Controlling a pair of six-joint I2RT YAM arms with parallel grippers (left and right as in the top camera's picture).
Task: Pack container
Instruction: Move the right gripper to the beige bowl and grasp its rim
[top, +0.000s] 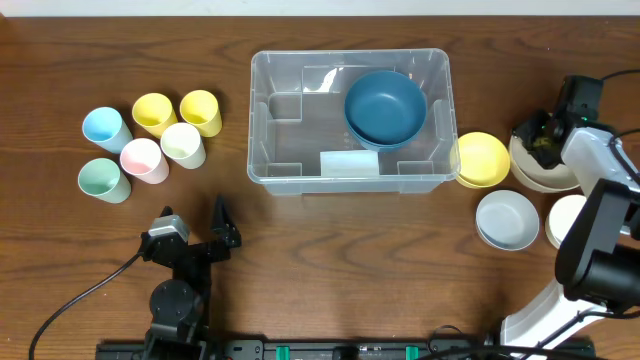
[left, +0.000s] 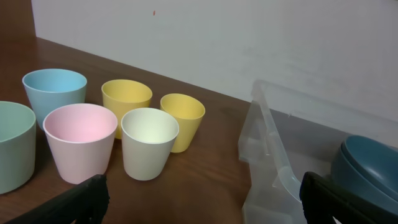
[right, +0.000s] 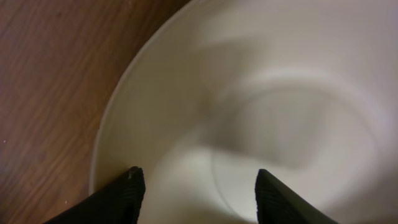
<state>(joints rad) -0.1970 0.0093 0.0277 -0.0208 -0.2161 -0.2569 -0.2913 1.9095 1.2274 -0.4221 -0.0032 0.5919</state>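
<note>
Step, likely: picking cream bowl (right: 280, 93) for container (top: 350, 54). State: right gripper (right: 198, 170) apart above bowl; left gripper (left: 202, 185) wide apart, idle. Next: straddle rim, close.

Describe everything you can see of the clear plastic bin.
The bin is a clear plastic rectangle with rounded corners, a rolled rim and moulded steps inside. It stands upright and open on the wooden table, holding blue bowls right of its centre. A yellow bowl sits close by its right wall.
</note>
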